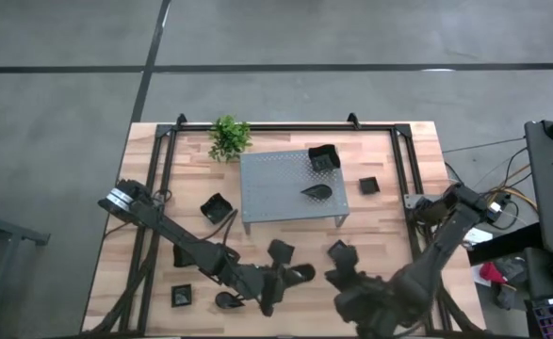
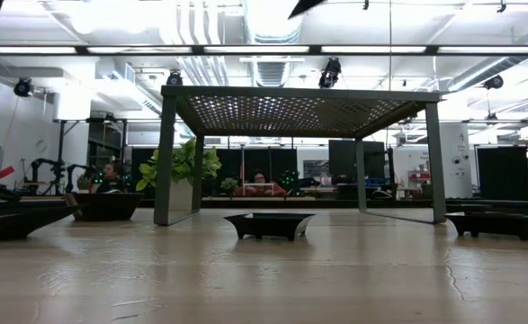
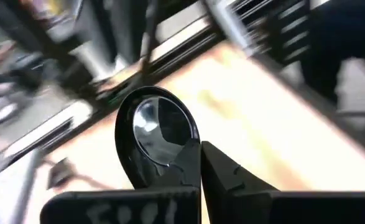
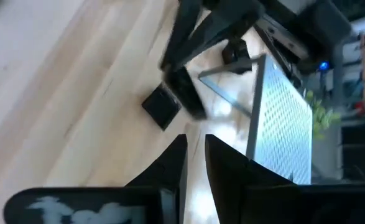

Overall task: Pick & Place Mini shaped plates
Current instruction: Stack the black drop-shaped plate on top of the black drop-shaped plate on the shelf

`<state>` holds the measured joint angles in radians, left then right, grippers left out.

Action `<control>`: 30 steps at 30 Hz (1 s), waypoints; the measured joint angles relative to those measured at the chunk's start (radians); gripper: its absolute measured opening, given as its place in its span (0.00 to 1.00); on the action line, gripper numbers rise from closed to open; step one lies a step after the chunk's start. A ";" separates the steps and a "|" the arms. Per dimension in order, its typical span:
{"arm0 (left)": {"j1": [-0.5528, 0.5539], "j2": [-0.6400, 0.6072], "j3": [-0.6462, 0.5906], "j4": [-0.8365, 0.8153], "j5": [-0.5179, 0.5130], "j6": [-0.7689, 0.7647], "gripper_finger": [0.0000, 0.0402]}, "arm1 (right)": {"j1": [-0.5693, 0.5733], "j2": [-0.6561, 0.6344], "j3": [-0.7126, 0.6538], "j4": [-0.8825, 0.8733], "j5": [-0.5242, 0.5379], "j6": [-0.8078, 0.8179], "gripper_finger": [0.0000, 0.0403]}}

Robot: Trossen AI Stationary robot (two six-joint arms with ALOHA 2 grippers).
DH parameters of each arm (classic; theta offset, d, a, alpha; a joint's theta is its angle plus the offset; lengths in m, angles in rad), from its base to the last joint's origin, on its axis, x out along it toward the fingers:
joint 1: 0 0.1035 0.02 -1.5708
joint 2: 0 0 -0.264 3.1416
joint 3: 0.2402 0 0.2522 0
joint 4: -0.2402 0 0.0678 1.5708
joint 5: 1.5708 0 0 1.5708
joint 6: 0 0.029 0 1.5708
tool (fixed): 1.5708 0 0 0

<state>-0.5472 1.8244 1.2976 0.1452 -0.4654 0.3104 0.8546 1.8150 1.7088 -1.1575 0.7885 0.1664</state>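
Observation:
My left gripper (image 1: 288, 278) is near the table's front middle, shut on the rim of a glossy black teardrop plate (image 3: 157, 132), which sticks out past its fingers (image 3: 226, 177). Just to its right, my right gripper (image 1: 338, 280) has its jaws a narrow gap apart with nothing between them (image 4: 196, 146). A small square plate (image 4: 161, 106) lies on the wood beyond it. More mini plates lie around: square ones (image 1: 216, 208), (image 1: 340, 251), (image 1: 368, 185), and on the stand a square one (image 1: 323, 158) and a teardrop one (image 1: 316, 191).
The grey perforated metal stand (image 1: 276, 179) occupies the table's middle back, with a small green plant (image 1: 229, 137) to its left. Black frame rails (image 1: 403, 169) run along the table's sides. More small plates (image 1: 182, 296) sit at the front left. People sit far off in the room.

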 joint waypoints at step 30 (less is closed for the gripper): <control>0.437 0.007 0.399 -0.555 0.128 -0.141 0.00 | 0.247 -0.079 -0.152 -0.014 0.000 0.630 0.07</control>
<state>-0.1103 1.8311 1.6970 -0.4097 -0.3372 0.1698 1.1021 1.7359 1.5564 -1.1719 0.7883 0.7963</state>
